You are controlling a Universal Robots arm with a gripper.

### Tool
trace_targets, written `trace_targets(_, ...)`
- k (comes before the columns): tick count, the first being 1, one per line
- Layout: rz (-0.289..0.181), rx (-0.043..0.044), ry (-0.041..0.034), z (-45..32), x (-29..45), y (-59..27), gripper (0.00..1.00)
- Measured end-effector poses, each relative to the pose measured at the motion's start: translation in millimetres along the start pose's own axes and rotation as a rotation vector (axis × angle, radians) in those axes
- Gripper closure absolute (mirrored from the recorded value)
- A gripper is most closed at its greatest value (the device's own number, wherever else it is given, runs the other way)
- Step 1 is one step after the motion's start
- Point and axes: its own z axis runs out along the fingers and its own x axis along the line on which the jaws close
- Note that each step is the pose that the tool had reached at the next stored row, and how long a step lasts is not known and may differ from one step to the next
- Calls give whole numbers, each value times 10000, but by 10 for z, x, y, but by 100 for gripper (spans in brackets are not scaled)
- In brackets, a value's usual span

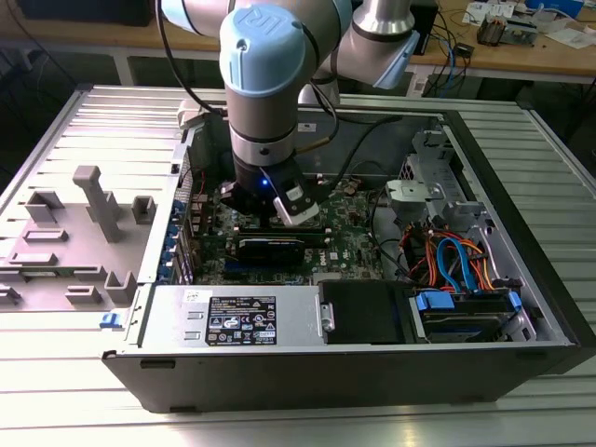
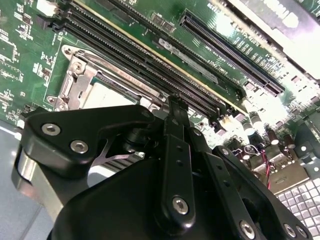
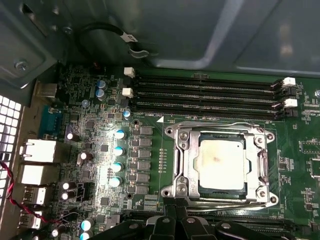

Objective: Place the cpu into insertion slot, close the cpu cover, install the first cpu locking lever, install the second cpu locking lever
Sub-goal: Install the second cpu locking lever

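The circuit board [image 3: 100, 165] was green, dotted with silver-topped capacitors [image 3: 118, 150]. The cpu [image 3: 221, 158] showed a pale silvery-grey top inside the silver cpu cover [image 3: 186, 150]. Memory slots [image 3: 205, 95] ran black — the arm's joint cap [image 1: 270, 42] was light blue, the gripper [image 2: 172, 107] black.

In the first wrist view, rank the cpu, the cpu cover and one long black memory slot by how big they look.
1. The cpu cover, the frame around the chip.
2. The cpu, inside the cover's window.
3. The memory slot: longest, but so thin it covers the least area. Its rank against the cpu is clear.
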Motion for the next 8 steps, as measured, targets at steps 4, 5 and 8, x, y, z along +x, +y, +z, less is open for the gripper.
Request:
trace_targets(4, -1, -3, 0, 0, 0, 0, 89)
trace_targets(5, -1, -3, 1, 0, 0, 0, 89)
trace_targets(8, -1, -10, 0, 0, 0, 0, 89)
